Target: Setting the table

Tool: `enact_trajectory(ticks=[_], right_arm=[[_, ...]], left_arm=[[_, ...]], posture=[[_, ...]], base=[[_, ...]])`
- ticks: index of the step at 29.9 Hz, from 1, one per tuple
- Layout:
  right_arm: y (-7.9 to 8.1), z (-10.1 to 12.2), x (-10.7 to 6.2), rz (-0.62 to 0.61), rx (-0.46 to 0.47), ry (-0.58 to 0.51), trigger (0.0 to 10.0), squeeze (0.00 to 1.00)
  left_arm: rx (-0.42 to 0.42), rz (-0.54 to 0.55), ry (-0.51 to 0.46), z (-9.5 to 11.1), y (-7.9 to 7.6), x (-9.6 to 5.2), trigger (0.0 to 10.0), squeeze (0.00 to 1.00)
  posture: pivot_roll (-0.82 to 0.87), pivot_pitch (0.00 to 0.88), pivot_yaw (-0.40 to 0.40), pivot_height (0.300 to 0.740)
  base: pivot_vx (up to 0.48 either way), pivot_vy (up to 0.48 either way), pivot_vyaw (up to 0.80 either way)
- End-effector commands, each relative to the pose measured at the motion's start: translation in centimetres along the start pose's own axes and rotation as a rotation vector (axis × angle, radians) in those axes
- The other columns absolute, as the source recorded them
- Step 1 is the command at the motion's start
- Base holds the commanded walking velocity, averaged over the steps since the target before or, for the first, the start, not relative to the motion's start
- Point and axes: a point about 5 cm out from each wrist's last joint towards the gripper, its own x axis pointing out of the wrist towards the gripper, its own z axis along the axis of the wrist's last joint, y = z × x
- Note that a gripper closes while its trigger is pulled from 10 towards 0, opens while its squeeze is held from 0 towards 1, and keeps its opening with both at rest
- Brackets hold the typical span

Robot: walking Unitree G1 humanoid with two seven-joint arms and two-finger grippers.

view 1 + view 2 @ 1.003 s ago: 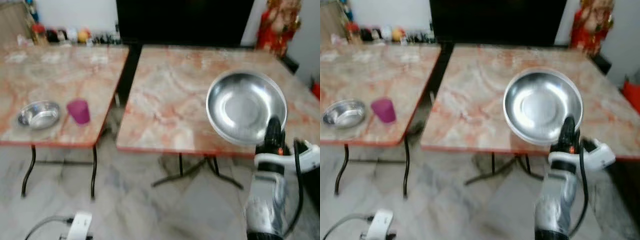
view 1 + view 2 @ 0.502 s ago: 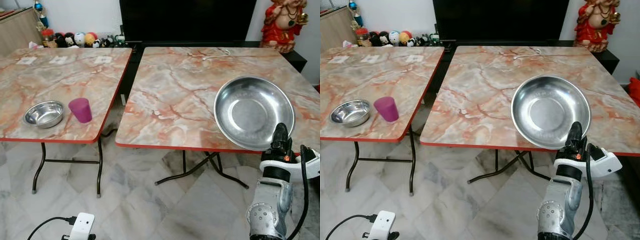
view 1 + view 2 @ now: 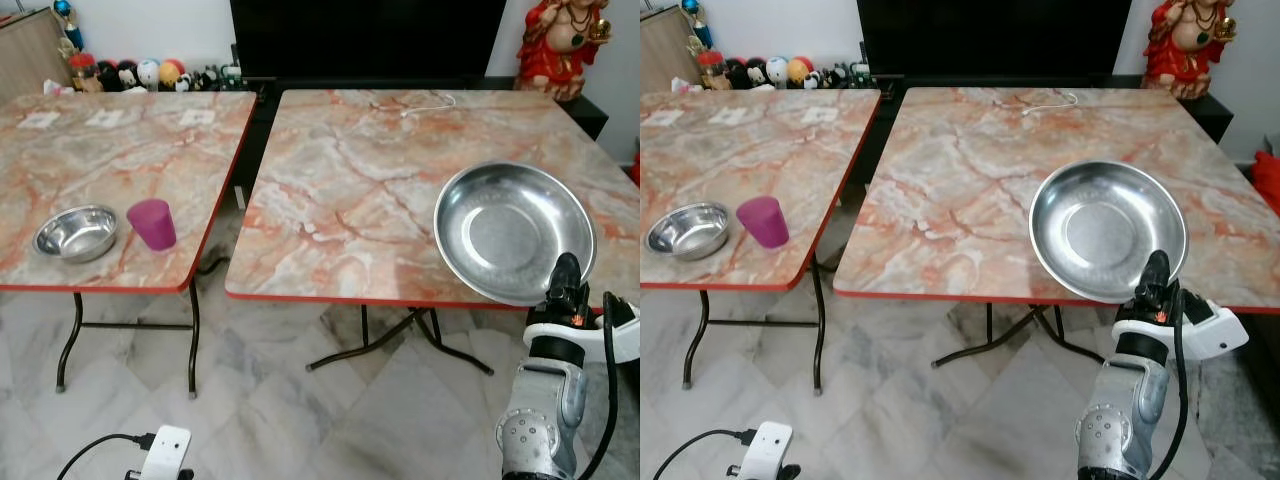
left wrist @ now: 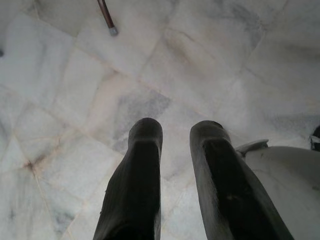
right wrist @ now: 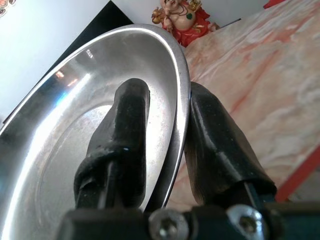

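Note:
A large steel plate (image 3: 514,230) hangs tilted above the near right part of the right marble table (image 3: 360,190). My right gripper (image 3: 568,274) is shut on its near rim, one finger inside the plate (image 5: 90,130) and one outside. On the left marble table (image 3: 120,150) a small steel bowl (image 3: 76,232) sits beside a purple cup (image 3: 152,223) near the front edge. My left gripper (image 4: 175,145) hangs over the marble floor with a gap between its two fingers and nothing in it.
A red statue (image 3: 556,45) stands at the back right beside a dark TV cabinet (image 3: 370,40). Small toys (image 3: 140,73) line the back left. A white cable (image 3: 428,103) lies on the right table's far side. A white part of my left arm with a cord hangs above the floor.
The camera has shifted and the picture has sharpened from its blur one second ago. The plate stays held in my right gripper above the right table, slightly lower in view.

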Motion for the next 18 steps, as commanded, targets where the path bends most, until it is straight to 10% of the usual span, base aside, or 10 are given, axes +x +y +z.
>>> enact_trajectory(ticks=[1,18], right_arm=[[0.46,-0.19,0.17,0.004,-0.004,0.007,10.0,0.00],[-0.11,-0.31,0.21,-0.042,-0.052,0.029,10.0,0.00]], left_arm=[[0.015,0.004,-0.002,0.00,0.31,-0.06,10.0,0.00],[0.012,0.002,-0.002,-0.15,-0.05,-0.06,10.0,0.00]], posture=[[0.12,0.019,-0.001,0.740],[0.11,0.032,-0.006,0.740]], base=[[0.319,0.000,0.00],[0.243,0.000,-0.10]])
